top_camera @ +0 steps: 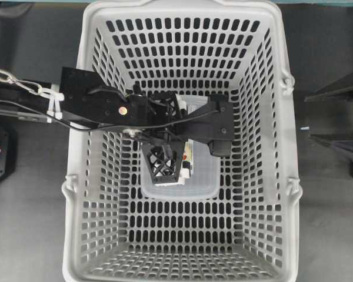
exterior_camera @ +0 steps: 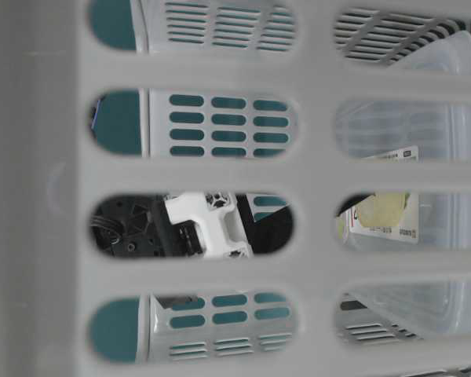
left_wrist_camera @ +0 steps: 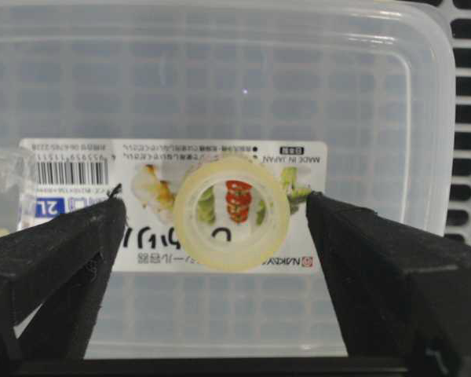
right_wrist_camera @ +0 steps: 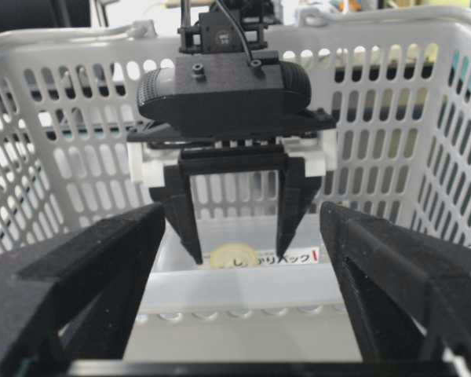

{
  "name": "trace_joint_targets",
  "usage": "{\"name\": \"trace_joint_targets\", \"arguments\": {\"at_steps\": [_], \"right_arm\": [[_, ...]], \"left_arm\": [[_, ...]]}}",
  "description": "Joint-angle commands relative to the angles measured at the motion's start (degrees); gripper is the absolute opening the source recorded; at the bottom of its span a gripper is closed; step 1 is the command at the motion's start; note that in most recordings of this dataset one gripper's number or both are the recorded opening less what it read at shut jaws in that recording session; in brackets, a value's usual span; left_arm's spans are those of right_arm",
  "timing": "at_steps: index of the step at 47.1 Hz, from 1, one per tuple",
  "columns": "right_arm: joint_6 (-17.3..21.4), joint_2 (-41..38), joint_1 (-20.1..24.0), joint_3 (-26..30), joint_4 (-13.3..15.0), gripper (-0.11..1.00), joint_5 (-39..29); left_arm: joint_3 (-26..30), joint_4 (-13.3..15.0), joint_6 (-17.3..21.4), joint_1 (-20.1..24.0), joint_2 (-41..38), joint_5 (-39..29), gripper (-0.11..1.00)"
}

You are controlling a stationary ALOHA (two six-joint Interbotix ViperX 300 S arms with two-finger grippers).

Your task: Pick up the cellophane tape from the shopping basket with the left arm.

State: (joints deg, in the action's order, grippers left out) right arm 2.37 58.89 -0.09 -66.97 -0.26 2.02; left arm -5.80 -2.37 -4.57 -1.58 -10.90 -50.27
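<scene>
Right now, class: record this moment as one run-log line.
left gripper: open, straddling pale yellowish translucent tape roll | roll: lying on clear rectangular labelled box | in light grey slotted plastic basket | right gripper: open, idle

Dark grey tabletop point(top_camera: 29, 194), matte. Large light grey shopping basket point(top_camera: 85, 147) sits directly on it, centre of the overhead view, slotted walls and floor. Bare table surface shows left and right of basket.

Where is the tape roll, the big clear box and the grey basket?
cellophane tape point(left_wrist_camera: 231, 214): left wrist view, ring's middle.
clear box point(left_wrist_camera: 220, 71): left wrist view, bare lid.
shopping basket point(top_camera: 182, 35): overhead view, far slotted wall.
</scene>
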Motion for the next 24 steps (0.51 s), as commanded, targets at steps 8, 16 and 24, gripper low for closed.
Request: {"name": "trace_joint_targets", "arguments": {"at_steps": [8, 16, 24], "right_arm": [[-0.1, -0.1, -0.1, 1.1, -0.3, 0.77, 0.3], [-0.1, -0.1, -0.1, 1.1, -0.2, 0.77, 0.2], [-0.1, -0.1, -0.1, 1.1, -0.2, 0.77, 0.2]], "left_arm": [[-0.1, -0.2, 1.4, -0.3, -0.7, 1.1, 0.90], [-0.1, -0.2, 2.2, -0.8, -2.1, 1.1, 0.90], [-0.2, -0.2, 2.3, -0.5, -2.5, 1.0, 0.89]]}}
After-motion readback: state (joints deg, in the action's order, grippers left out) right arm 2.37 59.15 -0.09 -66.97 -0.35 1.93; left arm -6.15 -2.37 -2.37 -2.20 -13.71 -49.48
